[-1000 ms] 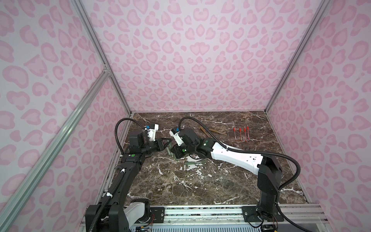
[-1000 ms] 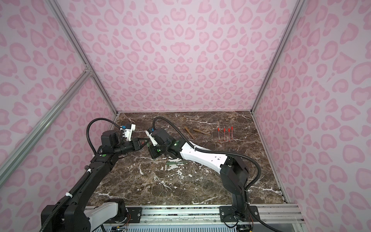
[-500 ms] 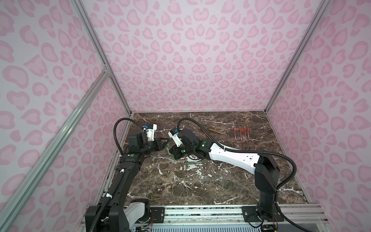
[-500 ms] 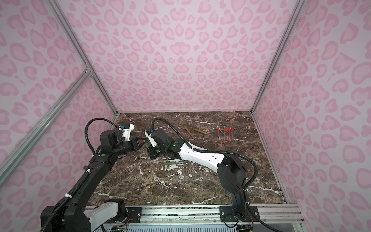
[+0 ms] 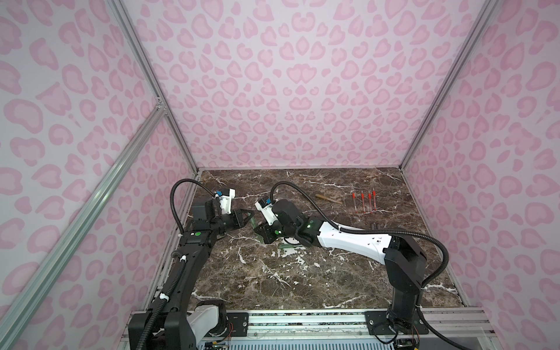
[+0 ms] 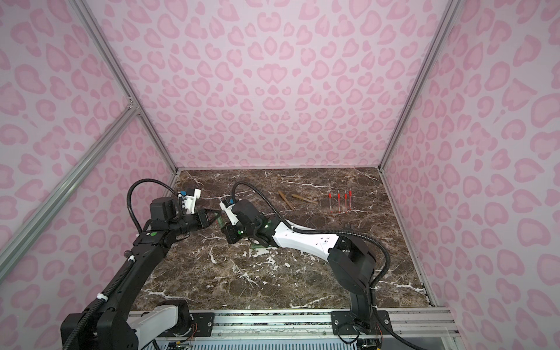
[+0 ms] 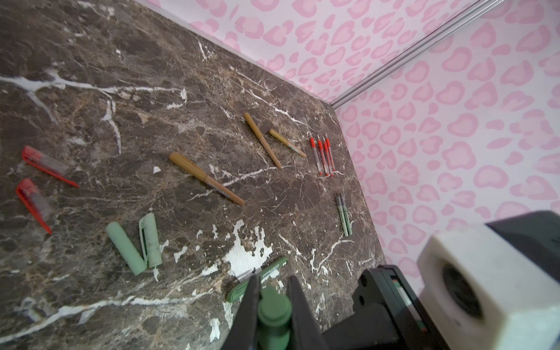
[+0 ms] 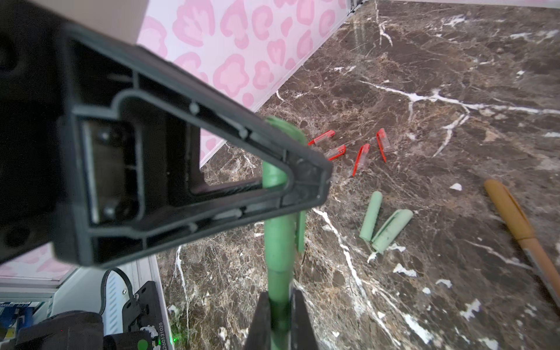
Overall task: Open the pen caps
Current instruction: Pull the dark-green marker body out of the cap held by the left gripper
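above the marble worktop, left end effector and right end effector both clenched on one green pen
pink-patterned walls box the worktop in. over its left rear part the left end effector grips the pen's sage green cap and the right one clamps the barrel; the cap sits on the barrel, clip along its side, the pen clear of the surface. lying flat: tan pens with caps on, a darker green pen below the end effectors, a row of red pen bodies toward the right rear, two green pen bodies by the right wall. loose near the left wall: two pale green caps meeting in a v, four red caps just beyond them.
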Tool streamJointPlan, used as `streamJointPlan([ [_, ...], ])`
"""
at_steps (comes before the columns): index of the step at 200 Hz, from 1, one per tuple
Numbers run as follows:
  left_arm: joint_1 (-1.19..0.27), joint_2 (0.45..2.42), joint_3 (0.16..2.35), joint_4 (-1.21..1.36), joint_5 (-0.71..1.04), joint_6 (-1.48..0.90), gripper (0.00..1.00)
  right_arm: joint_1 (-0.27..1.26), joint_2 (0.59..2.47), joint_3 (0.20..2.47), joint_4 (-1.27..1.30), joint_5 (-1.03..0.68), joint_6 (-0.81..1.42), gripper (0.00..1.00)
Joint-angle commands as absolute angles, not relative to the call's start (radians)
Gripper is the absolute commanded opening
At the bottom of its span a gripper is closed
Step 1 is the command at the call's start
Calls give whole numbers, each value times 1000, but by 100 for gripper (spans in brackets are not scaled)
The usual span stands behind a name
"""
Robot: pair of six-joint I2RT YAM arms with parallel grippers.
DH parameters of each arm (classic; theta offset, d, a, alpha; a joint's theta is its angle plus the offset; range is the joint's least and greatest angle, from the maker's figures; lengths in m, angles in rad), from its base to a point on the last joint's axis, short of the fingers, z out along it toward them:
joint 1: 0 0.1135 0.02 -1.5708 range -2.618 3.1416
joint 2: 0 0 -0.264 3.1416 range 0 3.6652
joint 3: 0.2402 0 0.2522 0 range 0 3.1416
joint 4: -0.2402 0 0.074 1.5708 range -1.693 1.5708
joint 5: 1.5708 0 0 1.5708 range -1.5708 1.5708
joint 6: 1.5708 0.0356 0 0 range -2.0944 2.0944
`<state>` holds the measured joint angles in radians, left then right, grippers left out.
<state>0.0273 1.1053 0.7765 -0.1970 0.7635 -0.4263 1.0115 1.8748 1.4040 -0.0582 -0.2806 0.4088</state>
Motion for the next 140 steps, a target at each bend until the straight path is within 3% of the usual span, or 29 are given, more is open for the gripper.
streamJointPlan([
  [1,41,1104,823,-84,795,-457,4,1019,1875,1339,-234,-281,436,0],
  [140,90,1150,881,-125,762,-424,4,997,1664,1109,-266,-201,418,0],
])
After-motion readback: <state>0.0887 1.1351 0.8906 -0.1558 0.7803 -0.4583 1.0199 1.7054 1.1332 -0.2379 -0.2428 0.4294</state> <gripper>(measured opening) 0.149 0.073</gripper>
